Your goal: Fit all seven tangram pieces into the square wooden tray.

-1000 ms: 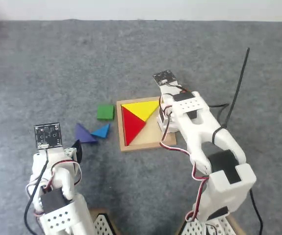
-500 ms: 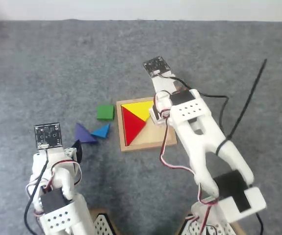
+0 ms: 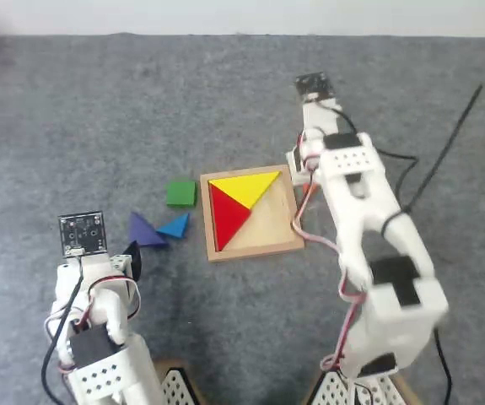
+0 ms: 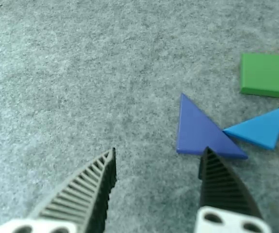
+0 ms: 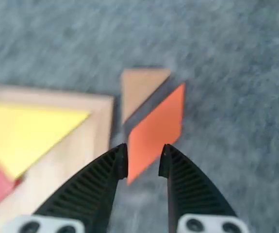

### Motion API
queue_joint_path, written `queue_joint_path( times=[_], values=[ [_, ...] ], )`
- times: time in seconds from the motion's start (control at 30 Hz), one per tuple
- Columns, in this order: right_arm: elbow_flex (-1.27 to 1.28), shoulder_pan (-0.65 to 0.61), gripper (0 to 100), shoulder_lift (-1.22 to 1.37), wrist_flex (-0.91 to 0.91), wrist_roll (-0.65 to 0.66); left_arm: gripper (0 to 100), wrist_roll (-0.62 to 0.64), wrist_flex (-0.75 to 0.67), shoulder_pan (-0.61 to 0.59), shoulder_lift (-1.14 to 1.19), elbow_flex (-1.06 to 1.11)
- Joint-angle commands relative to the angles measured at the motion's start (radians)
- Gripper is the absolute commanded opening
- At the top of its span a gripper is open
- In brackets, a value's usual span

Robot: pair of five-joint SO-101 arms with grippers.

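Grey carpet (image 3: 99,101) carries the square wooden tray (image 3: 255,251), which holds the yellow triangle (image 3: 246,186) and red triangle (image 3: 225,215), with the rest of it bare. Just outside one tray corner lie the orange parallelogram (image 5: 156,127) and a tan triangle (image 5: 140,86), a narrow gap between them. The right gripper (image 5: 143,162) hangs over the parallelogram's tip, jaws narrowly parted and grasping nothing. A pinch so near the tip could swivel it into the rim or shove the tan triangle, though open carpet lies beyond. The left gripper (image 4: 158,162) gapes empty beside the purple triangle (image 4: 197,133).
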Motion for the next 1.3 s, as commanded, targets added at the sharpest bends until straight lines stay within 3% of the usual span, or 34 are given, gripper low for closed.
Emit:
queue_joint_path(
  times=[0.0, 0.2, 0.5, 0.73, 0.87, 1.07, 1.13, 1.27],
  values=[
    [-0.224, 0.035, 13.0, 0.127, -0.016, -0.020, 27, 0.008, 0.003, 0.005, -0.017, -0.022],
    [-0.416, 0.024, 13.0, 0.288, 0.094, -0.021, 27, 0.008, 0.003, 0.005, -0.017, -0.022],
    [-0.434, 0.051, 13.0, 0.282, 0.226, -0.026, 27, 0.008, 0.003, 0.005, -0.017, -0.022],
    [-0.430, 0.035, 13.1, 0.127, 0.306, -0.178, 27, 0.008, 0.003, 0.005, -0.017, -0.022],
    [-0.414, -0.012, 14.5, 0.170, 0.326, -0.278, 27, 0.006, 0.003, 0.005, -0.017, -0.022],
    [-0.420, -0.054, 32.2, 0.289, 0.295, -0.512, 27, -0.032, 0.005, 0.005, -0.015, -0.022],
    [-0.422, -0.054, 35.1, 0.295, 0.277, -0.539, 27, -0.032, 0.005, 0.005, -0.015, -0.022],
    [-0.422, -0.050, 31.4, 0.297, 0.260, -0.543, 27, -0.032, 0.005, 0.005, -0.015, -0.022]
  ],
)
